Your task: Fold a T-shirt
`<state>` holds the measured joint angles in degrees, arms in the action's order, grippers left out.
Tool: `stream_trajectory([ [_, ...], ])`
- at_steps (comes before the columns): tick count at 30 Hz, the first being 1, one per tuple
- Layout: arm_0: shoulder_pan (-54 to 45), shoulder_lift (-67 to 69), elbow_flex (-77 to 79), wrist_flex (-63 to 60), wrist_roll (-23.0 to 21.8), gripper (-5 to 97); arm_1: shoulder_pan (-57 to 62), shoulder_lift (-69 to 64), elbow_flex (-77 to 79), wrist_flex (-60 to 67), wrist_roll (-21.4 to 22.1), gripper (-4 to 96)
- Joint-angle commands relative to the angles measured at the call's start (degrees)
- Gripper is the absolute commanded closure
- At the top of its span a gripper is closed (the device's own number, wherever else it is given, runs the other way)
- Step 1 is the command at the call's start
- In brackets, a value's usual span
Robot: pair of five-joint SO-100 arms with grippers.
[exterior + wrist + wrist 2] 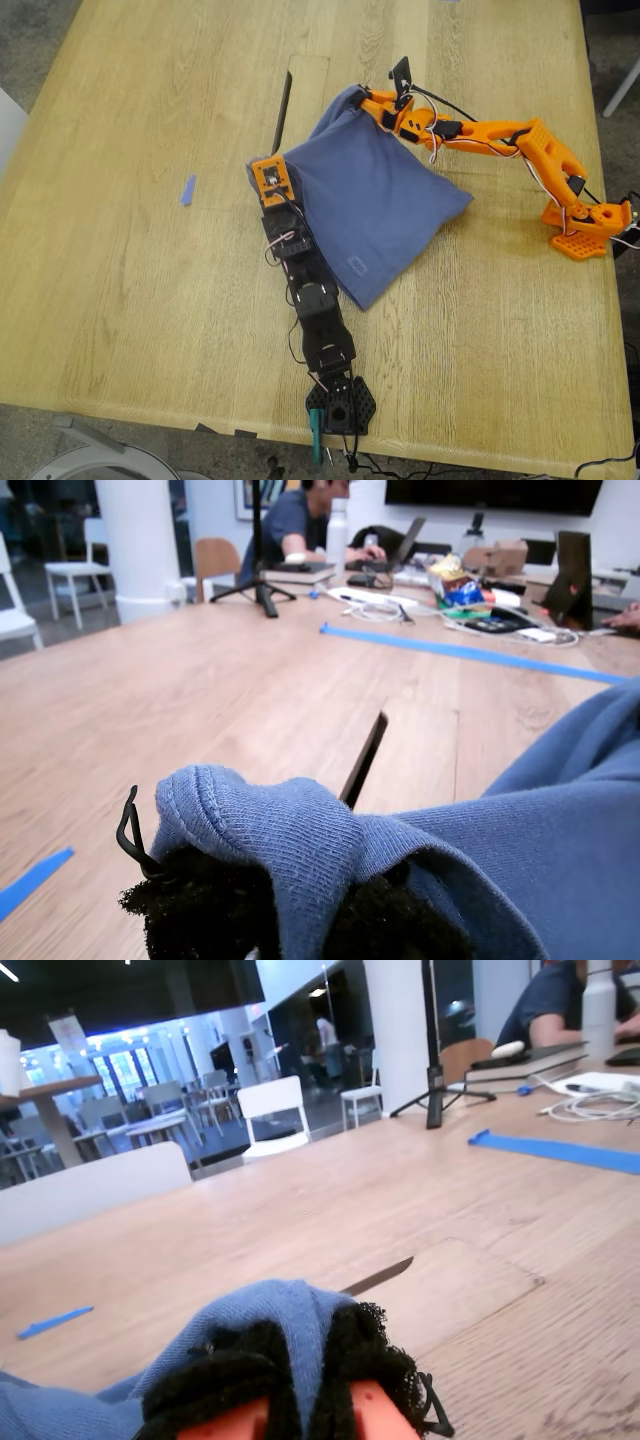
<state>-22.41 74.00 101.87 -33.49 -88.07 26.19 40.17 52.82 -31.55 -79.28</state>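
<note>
Claws both pinch shirt corners: first claw, second claw (clamped tight); carry level, lay edges matched.

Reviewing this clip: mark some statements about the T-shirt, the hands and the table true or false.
1. My first hand and my second hand each grip the T-shirt. True.
2. The T-shirt lies spread flat with both sleeves out. False: it is bunched, with cloth pinched at both hands.
3. A blue scrap lies on the table, to the exterior view's left of the shirt. True.
4. The scrap rests on the shirt. False: it lies apart from it, on bare wood.
</note>
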Motion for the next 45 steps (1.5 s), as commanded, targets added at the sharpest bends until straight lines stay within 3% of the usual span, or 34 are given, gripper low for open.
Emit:
stream_trajectory([
  [1,-6.7,0.8,-13.7,0.5,-2.2,92,4.2,-0.1,-6.6,-2.1,-0.1,91.3],
  [9,-6.4,1.6,-17.7,19.3,-7.7,92,6.6,-2.0,-11.0,-3.1,0.0,91.3],
  [19,-4.3,2.9,-32.0,46.8,-8.3,92,7.1,0.7,-17.0,9.1,0.0,91.3],
  [45,2.9,17.9,-43.9,104.1,-8.7,92,7.4,17.1,-36.6,95.2,-1.6,91.3],
])
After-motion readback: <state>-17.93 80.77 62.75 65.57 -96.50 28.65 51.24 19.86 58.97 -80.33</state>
